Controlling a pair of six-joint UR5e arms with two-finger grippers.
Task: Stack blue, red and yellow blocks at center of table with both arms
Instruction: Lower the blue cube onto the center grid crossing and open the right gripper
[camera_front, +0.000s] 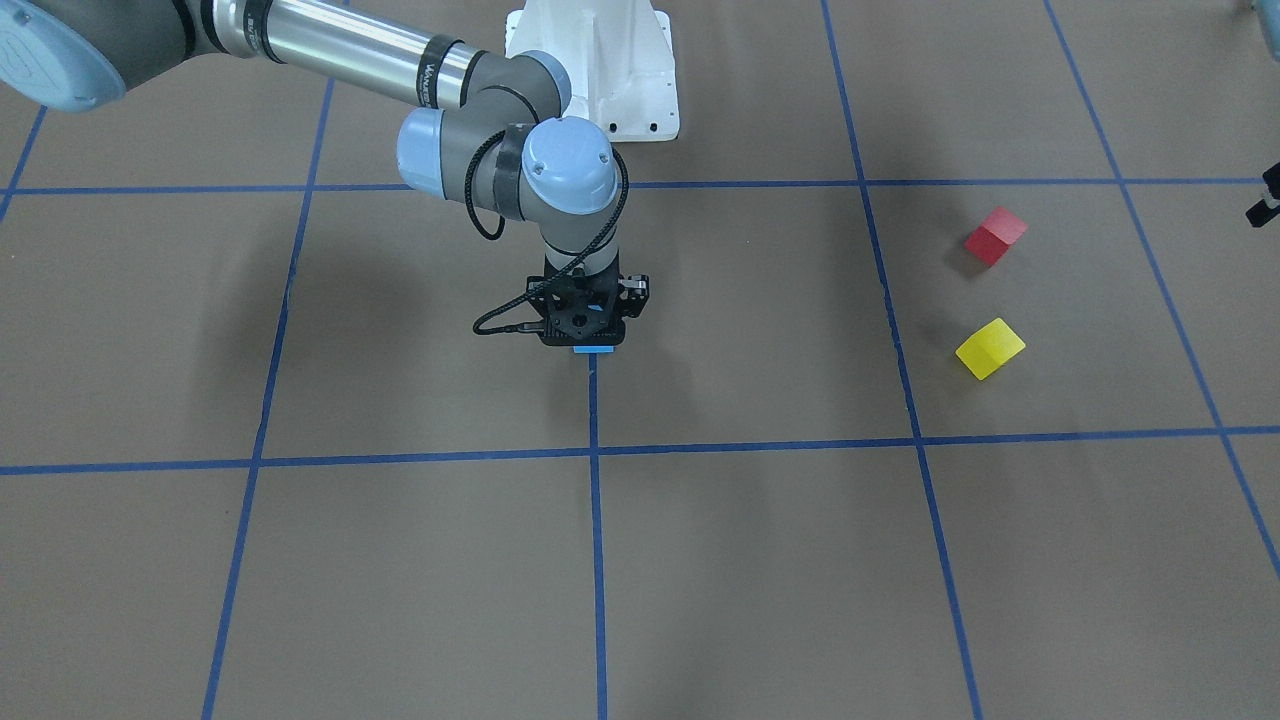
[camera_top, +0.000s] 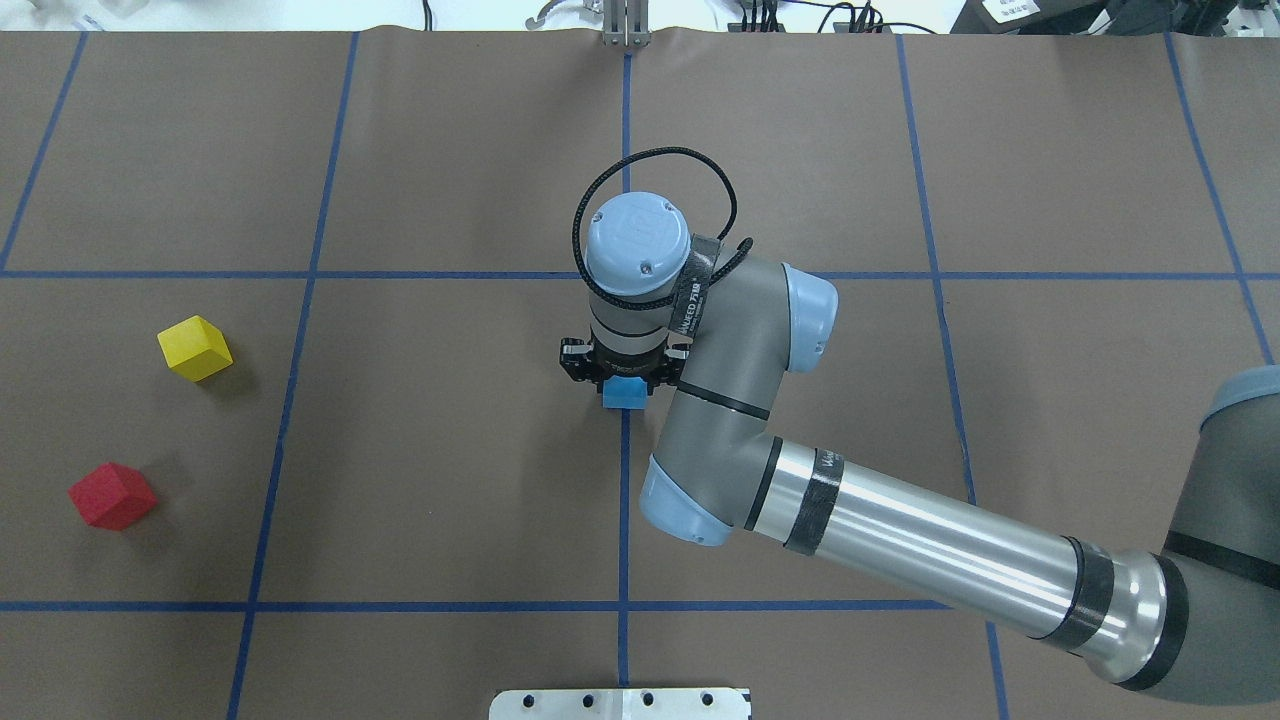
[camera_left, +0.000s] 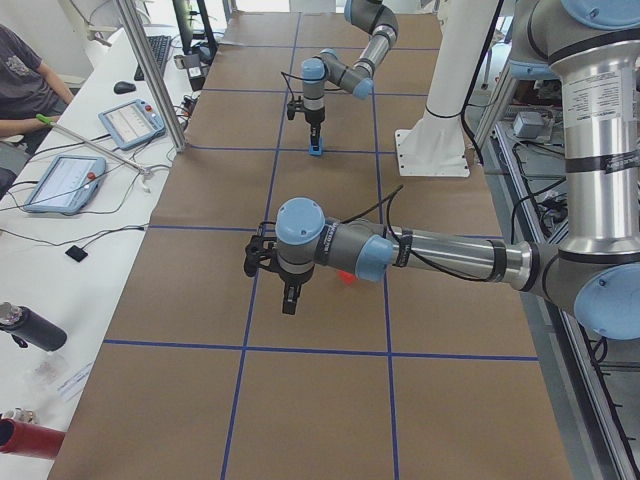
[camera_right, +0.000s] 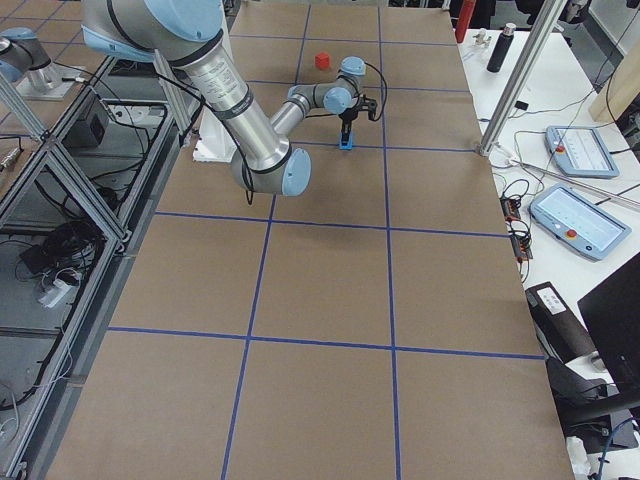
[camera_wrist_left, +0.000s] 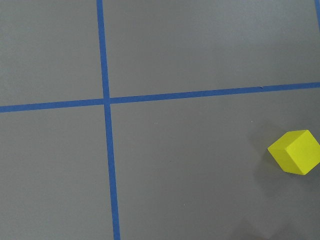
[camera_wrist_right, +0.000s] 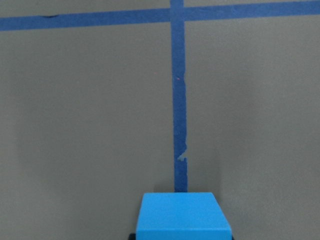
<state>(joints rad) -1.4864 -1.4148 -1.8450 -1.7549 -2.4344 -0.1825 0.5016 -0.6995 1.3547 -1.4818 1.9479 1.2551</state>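
My right gripper (camera_front: 595, 338) stands upright at the table's centre, on the blue tape line, shut on the blue block (camera_top: 626, 393). The block is at or just above the table, and fills the bottom of the right wrist view (camera_wrist_right: 184, 216). The red block (camera_top: 112, 495) and the yellow block (camera_top: 195, 348) lie apart on my left side. The yellow block also shows in the left wrist view (camera_wrist_left: 296, 151). My left gripper (camera_left: 290, 300) hovers above the table near the red block (camera_left: 347, 278); I cannot tell whether it is open or shut.
The white robot base plate (camera_top: 620, 703) sits at the table's near edge. Blue tape lines (camera_top: 300, 400) grid the brown table. A side desk beyond the table holds tablets (camera_left: 62, 182), and a person sits there.
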